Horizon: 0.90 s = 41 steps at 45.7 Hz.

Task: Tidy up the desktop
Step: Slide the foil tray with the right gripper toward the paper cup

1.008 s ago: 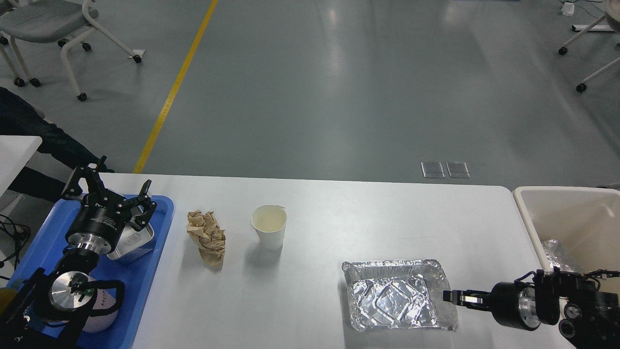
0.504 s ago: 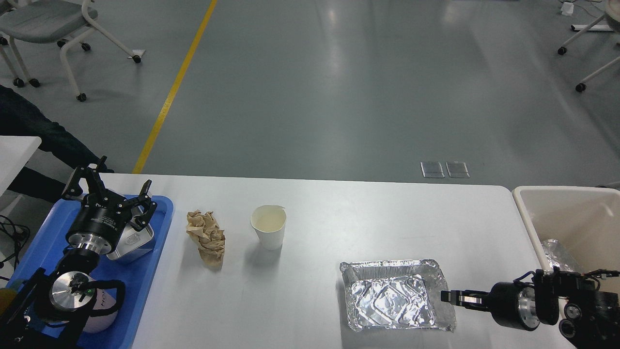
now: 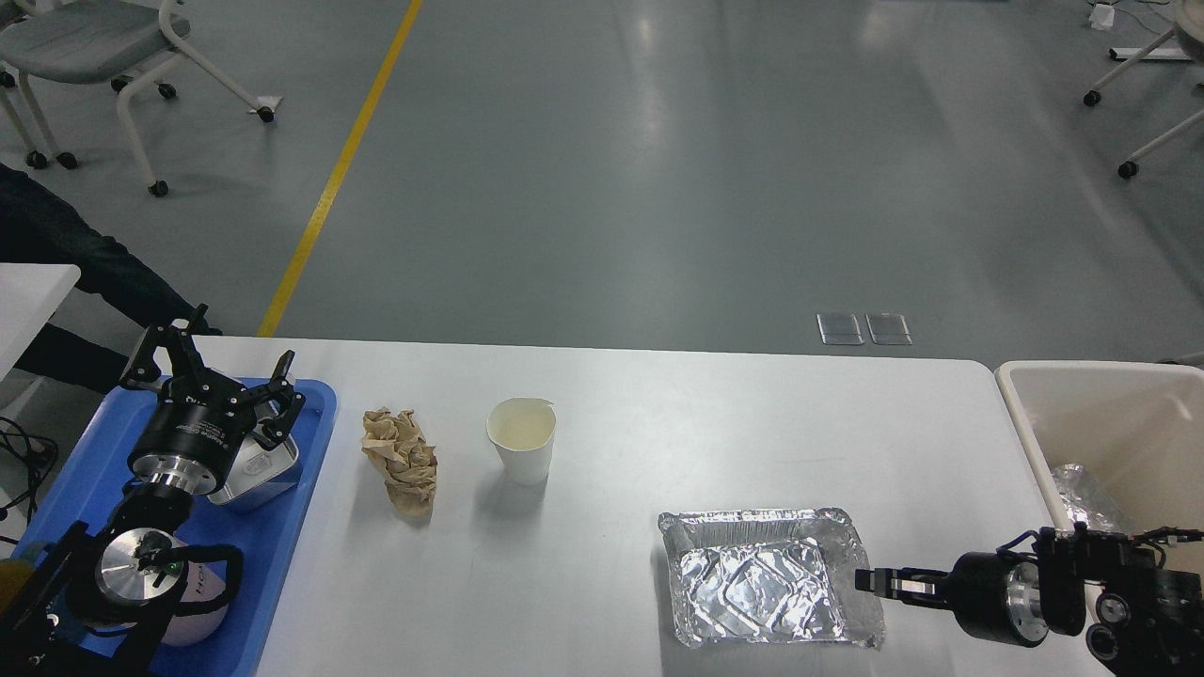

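Note:
The white desktop [image 3: 715, 423] holds a crumpled brown paper ball [image 3: 403, 459], a white paper cup [image 3: 522, 440] standing upright, and a crinkled foil tray [image 3: 767, 575] near the front right. My right gripper [image 3: 870, 581] comes in from the right, is low and slants steeply down, and its fingers are closed on the foil tray's right rim. My left gripper [image 3: 221, 371] is open and empty, pointing away from me above the blue tray [image 3: 315, 442] at the left end.
A shiny metal container [image 3: 263, 465] sits in the blue tray under my left gripper. A beige bin [image 3: 1021, 423] stands off the desktop's right end with crumpled foil [image 3: 1082, 494] inside. Wheeled chairs stand on the grey floor beyond.
The foil tray has shifted slightly left and toward the front edge, along with my right gripper at its rim. The left arm has not moved.

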Motion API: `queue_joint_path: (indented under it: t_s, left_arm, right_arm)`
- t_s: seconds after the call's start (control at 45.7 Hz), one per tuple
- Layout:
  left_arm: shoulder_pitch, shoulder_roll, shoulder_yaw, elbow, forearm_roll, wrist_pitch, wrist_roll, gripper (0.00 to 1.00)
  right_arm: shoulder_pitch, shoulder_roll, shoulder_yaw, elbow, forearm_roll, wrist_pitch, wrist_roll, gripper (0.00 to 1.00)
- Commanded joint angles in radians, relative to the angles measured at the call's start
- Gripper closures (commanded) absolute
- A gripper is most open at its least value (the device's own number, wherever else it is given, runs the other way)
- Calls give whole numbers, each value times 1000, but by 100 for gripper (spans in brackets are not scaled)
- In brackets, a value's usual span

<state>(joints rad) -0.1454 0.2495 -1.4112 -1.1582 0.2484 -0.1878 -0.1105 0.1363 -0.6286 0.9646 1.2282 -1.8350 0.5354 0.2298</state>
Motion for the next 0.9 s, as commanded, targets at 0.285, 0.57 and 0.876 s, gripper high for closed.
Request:
queue_joint_path:
  t_s: [0.285, 0.57, 0.876]
  left_arm:
    - [1, -1, 0, -1, 0, 2, 0, 3]
    - [0, -2, 2, 0, -1, 4, 2, 4]
    - [-5, -9, 29, 2, -1, 7, 2, 3]
  right_arm:
    - [-3, -62, 3, 25, 11, 3, 16, 100]
    - [-4, -207, 9, 117, 135, 35, 17, 100]
    - [9, -371, 20, 203, 318, 64, 23, 100]
